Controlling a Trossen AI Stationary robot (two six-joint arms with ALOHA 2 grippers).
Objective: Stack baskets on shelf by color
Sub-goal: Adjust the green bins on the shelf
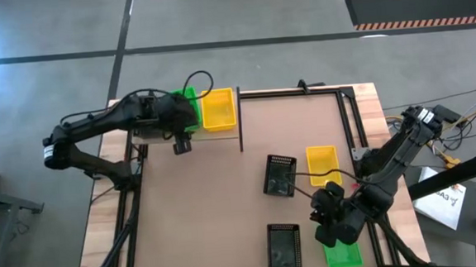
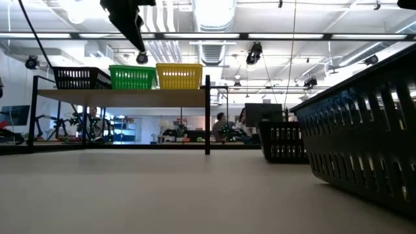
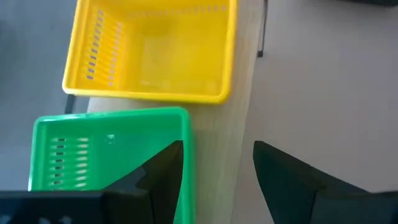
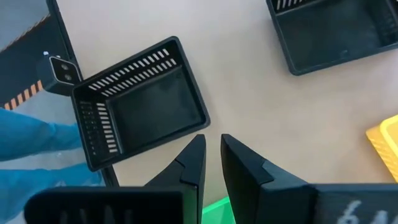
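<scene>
Hovering over the shelf (image 1: 221, 133), left end effector (image 3: 217, 171) partly open above green basket (image 3: 112, 155) beside yellow basket (image 3: 149, 53), colours side by side. Right end effector (image 4: 212, 163) nearly pressed together, empty, above a green basket (image 1: 343, 254) on the table (image 1: 202, 218), likely next.

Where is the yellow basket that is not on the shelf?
In the high view, the yellow basket sits on the table's right side, beside a black basket, just ahead of the right gripper.
</scene>
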